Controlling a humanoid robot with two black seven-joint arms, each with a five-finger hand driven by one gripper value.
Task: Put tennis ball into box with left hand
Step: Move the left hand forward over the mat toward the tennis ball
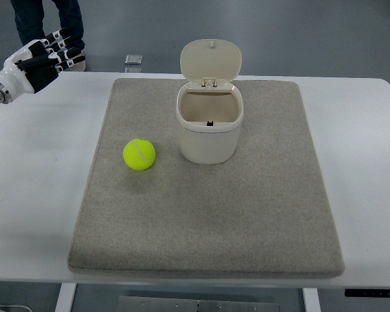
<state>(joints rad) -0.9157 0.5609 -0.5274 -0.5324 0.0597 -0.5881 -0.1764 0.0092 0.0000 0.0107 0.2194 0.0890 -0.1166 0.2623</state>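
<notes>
Left hand (36,60) hovers at counter's (39,195) far-left corner, fingers (62,45) relaxed, holding nothing. Tennis ball (139,154) on mat (247,214), just left of open-lidded box (209,127)

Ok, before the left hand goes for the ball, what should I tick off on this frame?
1. Tennis ball free on the mat, nothing touching it: ok.
2. Box upright, lid flipped open: ok.
3. Box opening unobstructed: ok.
4. Left hand empty, fingers extended: ok.
5. Left hand positioned over the ball: not ok, it is at the table's far left corner.
6. Right hand clear of the work: cannot tell, out of view.
</notes>
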